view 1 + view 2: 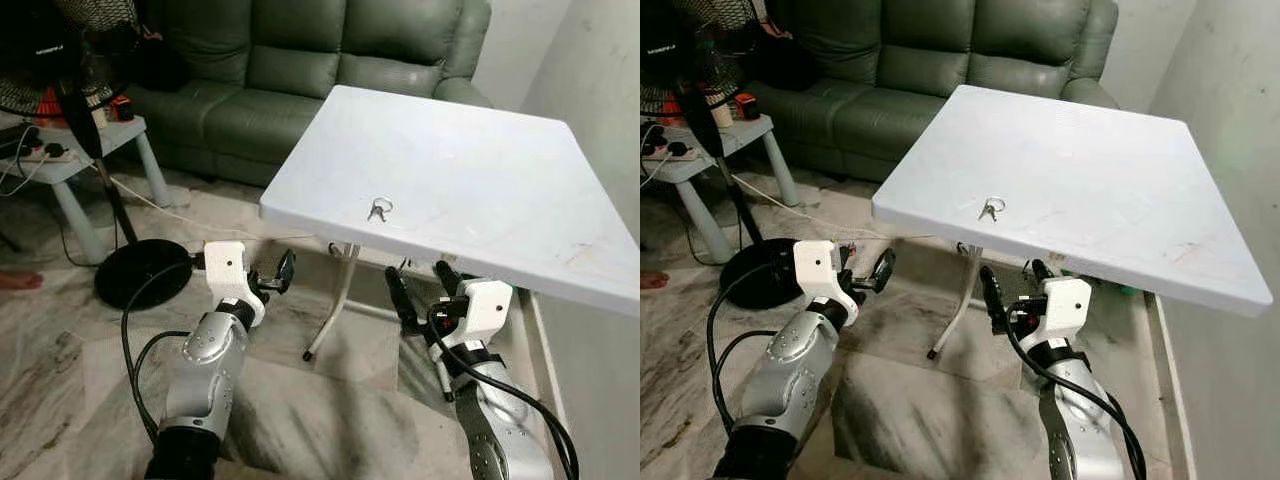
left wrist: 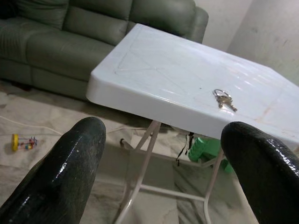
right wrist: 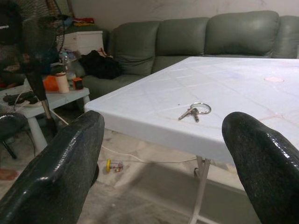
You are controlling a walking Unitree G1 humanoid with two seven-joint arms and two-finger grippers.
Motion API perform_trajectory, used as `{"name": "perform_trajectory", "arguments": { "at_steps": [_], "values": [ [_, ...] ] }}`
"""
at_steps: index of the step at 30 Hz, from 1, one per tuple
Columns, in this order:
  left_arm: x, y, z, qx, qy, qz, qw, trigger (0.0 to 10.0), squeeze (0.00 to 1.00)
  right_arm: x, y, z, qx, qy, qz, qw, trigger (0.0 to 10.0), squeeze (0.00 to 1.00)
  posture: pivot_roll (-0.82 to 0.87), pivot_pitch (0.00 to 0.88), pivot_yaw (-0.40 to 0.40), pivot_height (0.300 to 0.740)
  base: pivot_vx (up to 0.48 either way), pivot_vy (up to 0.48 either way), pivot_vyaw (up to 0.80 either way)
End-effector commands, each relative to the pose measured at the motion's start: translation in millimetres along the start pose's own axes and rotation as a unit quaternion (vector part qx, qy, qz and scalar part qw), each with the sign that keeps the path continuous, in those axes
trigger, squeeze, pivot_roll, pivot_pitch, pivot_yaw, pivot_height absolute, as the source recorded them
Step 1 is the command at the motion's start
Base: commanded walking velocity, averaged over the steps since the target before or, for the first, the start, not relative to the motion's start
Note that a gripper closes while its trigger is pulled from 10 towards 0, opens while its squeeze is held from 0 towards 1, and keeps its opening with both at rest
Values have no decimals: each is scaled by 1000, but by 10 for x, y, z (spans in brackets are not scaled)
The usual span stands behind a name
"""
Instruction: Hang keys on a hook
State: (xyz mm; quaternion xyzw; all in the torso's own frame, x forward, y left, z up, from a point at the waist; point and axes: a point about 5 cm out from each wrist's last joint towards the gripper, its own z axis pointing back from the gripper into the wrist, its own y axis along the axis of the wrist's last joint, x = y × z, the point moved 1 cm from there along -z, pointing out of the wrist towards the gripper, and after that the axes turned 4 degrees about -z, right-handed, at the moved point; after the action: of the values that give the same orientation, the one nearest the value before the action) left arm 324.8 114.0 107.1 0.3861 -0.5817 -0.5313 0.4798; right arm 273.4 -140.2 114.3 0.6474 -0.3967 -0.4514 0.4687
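A small bunch of keys on a ring [image 1: 378, 209] lies on the white folding table [image 1: 480, 150], close to its near edge. Both grippers are a little above and in front of that edge, over the floor. My left gripper [image 1: 272, 277] is open with nothing between its fingers, left of the table corner. In the left wrist view the keys [image 2: 223, 99] lie ahead between the fingers [image 2: 60, 172]. My right gripper [image 1: 421, 285] is open and empty, in front of the table's front edge and a little above it. The right wrist view shows the keys [image 3: 195, 110] lying ahead on the tabletop.
A green sofa [image 1: 300, 60] stands behind the table. At the left are a standing fan with a round black base [image 1: 140, 272], a small side table [image 1: 75, 160] and a cable across the marble floor. A person's foot [image 1: 15, 281] is at the left edge. A wall [image 1: 600, 90] runs along the right.
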Motion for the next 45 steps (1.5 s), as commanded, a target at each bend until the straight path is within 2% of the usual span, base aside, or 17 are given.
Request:
{"name": "perform_trajectory", "arguments": {
  "at_steps": [1,38,45],
  "values": [
    [30,-11,-13,-6,-5,1,1000,10000,0,15,57,1,7,-2,3,1000,10000,0,27,3,-52,740,442,0,0],
    [24,25,-25,-5,-3,3,1000,10000,0,14,60,6,4,-2,0,1000,10000,0,27,28,-55,740,446,0,0],
    [89,53,-12,8,-11,-7,1000,10000,0,17,48,11,-3,1,1,1000,10000,0,28,31,-59,740,0,0,0]
  ]
}}
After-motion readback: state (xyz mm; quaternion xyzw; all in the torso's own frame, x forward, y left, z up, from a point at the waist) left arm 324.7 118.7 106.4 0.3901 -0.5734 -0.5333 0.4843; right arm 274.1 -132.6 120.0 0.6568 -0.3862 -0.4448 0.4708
